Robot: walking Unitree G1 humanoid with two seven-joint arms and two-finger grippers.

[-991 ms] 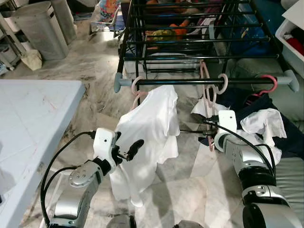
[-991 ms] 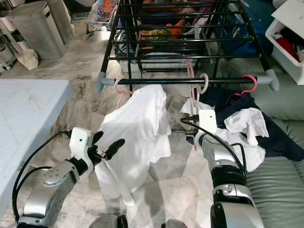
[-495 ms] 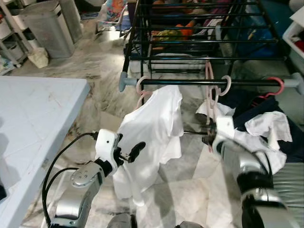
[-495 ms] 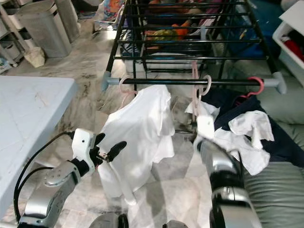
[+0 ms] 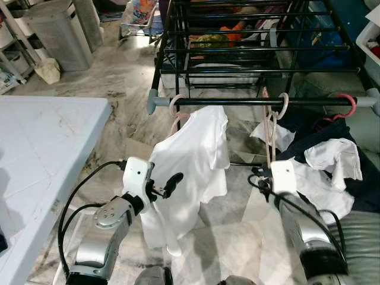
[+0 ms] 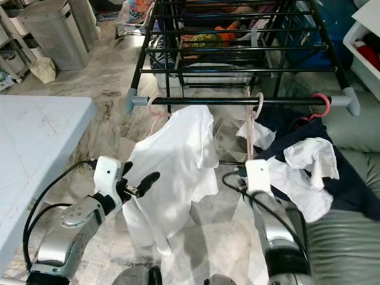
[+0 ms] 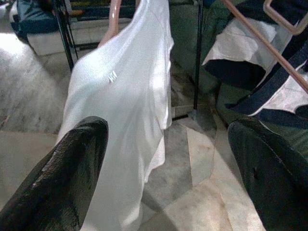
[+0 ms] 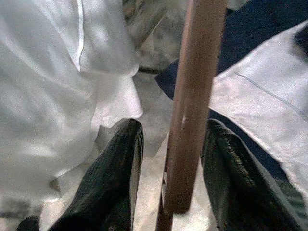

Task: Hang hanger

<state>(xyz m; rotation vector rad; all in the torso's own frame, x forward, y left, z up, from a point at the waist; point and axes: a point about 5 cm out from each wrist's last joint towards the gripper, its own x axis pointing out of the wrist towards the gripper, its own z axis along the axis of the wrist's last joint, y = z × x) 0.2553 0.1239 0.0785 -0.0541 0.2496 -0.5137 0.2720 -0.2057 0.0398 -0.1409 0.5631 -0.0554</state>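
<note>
An empty pink hanger hangs by its hook from the black front rail of the drying rack. My right gripper is low at the hanger's bottom. In the right wrist view its black fingers stand apart on either side of the hanger's bar, with floor showing between one finger and the bar. A white T-shirt hangs on another pink hanger further left on the rail. My left gripper is open beside the shirt's lower edge, its fingers spread wide.
A light blue table stands on my left and a grey sofa at the lower right. Dark blue and white clothes are heaped under the rail's right end, below a red hanger. A ribbed bin stands far left.
My right gripper has dropped lower along the pink hanger and drawn back towards me. The left arm has barely moved. The camera has shifted slightly.
</note>
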